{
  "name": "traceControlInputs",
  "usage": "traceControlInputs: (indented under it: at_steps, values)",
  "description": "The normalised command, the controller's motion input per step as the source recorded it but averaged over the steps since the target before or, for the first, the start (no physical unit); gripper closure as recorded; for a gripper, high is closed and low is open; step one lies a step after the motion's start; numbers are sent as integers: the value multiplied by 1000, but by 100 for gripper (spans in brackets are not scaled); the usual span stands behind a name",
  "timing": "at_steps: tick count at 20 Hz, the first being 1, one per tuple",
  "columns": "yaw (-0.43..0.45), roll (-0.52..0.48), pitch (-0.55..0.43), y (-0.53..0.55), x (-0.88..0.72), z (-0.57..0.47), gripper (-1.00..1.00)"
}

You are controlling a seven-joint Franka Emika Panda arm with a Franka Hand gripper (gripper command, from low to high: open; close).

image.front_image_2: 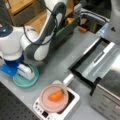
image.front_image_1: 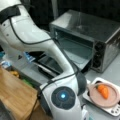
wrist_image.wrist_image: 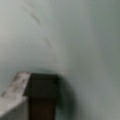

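Wrist view is showing a pale green surface [wrist_image.wrist_image: 75, 37] filling almost the whole picture, with one dark finger [wrist_image.wrist_image: 42, 97] of the claw poking in at the bottom left. The finger is sitting very close to that surface, maybe touching it. I cannot tell if the claw is wide or narrow, or if it is holding anything.

In a front view the white claw [image.front_image_2: 25, 72] is pointing down onto a round teal plate [image.front_image_2: 35, 77], which is lying near the grey table's [image.front_image_2: 60, 62] bottom left corner. A blue part of the robot's hand is hanging just above the plate's edge, on its left. The big white arm [image.front_image_2: 37, 45] is bending over behind them.

Near the table's bottom edge a white kitchen scale [image.front_image_2: 72, 102] is holding a pink plate [image.front_image_2: 47, 102], and a small orange carrot [image.front_image_2: 56, 95] is lying in the middle of that plate. The carrot is well apart from the claw. In both front views a silver toaster oven [image.front_image_1: 85, 37] is standing with its door [image.front_image_2: 97, 62] hanging open and flat over the table.

Here is what could be going wrong. The claw is so low that a hard push down could be tipping the teal plate or sliding it toward the table's edge. The arm's elbow [image.front_image_1: 62, 97] is sitting near the open door and the scale, so a wide swing could be bumping them and rolling the carrot off
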Motion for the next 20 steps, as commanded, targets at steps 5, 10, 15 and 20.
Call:
traceControlInputs:
  at_steps: [5, 10, 15, 20]
  values:
    - [-90, 230, 7, 63, 20, -27, 100]
    - [-64, 332, 50, 105, 46, 75, 100]
    - [-39, 379, 65, 75, 61, 164, 100]
    - [-13, 358, 51, -66, 64, 144, 100]
